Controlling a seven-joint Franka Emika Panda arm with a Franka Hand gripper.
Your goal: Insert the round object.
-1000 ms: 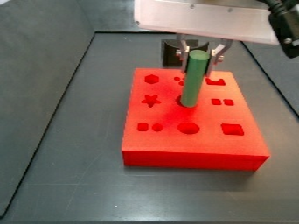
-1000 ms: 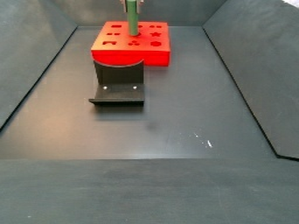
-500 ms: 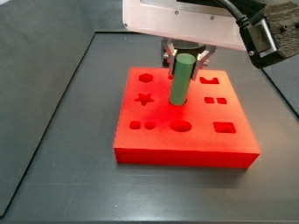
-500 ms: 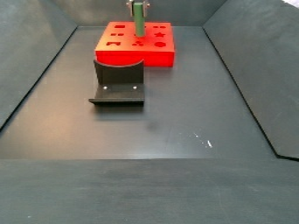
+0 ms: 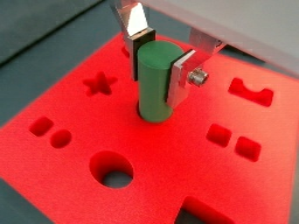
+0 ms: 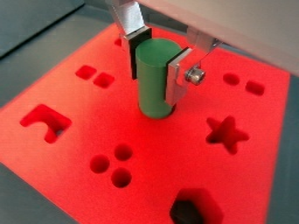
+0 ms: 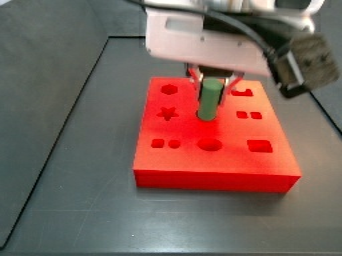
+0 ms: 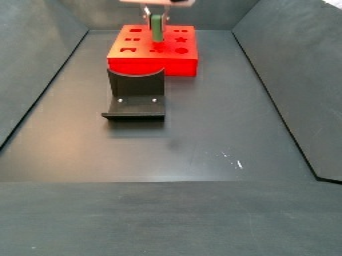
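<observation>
The round object, a green peg (image 5: 152, 87), stands upright between my gripper's (image 5: 159, 59) fingers (image 5: 179, 77), which are shut on its upper part. It also shows in the wrist view (image 6: 155, 80). Its lower end meets the top of the red block (image 5: 70, 140) near the middle and looks sunk a little into it. The hole under it is hidden. In a side view the gripper (image 7: 211, 84) is low over the block (image 7: 214, 168) with the peg (image 7: 211, 102) short above it. In a side view the peg (image 8: 156, 30) stands on the block (image 8: 181, 62).
The block has several shaped holes: a star (image 5: 100, 85), an open round hole (image 5: 111, 168) and squares (image 5: 232, 140). The dark fixture (image 8: 135, 96) stands on the floor just in front of the block. Dark walls (image 8: 34, 90) bound the floor.
My gripper has gone down with the peg. Less of the peg shows above the red block than before, and the block sits slightly shifted in a side view.
</observation>
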